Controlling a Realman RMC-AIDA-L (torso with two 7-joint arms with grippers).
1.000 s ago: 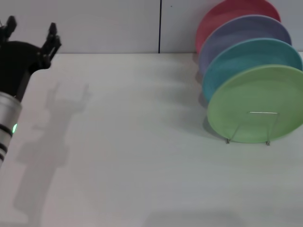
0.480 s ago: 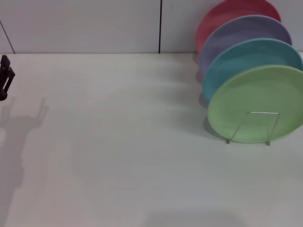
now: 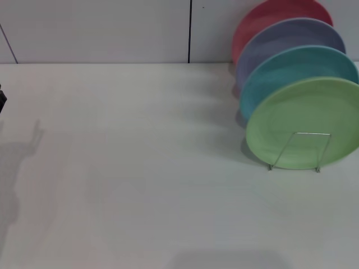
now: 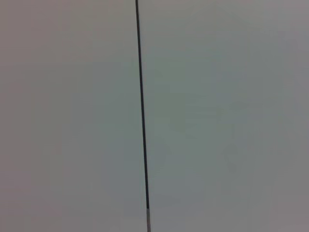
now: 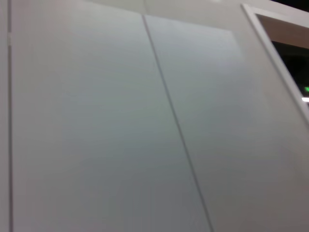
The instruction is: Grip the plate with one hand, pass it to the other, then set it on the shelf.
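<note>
The light green plate [image 3: 303, 115] stands on edge at the right of the white table in the head view, frontmost in a row of plates. It leans in the shelf [image 3: 312, 133], a thin silver wire rack whose front loop crosses the plate's lower face. Only a dark sliver of my left gripper [image 3: 1, 100] shows at the far left edge, far from the plate. My right gripper is out of every view. Both wrist views show pale wall panels, the right one also a dark, white-framed opening.
Behind the green plate stand a teal plate [image 3: 291, 67], a lavender plate [image 3: 286, 39] and a red plate [image 3: 269, 17], all upright in the same row. The white table [image 3: 140, 168] stretches leftward to the wall behind.
My left arm has drawn back leftward out of the head view, from fully visible to a sliver at the edge. Its shadow slid left too. The plates have not moved.
</note>
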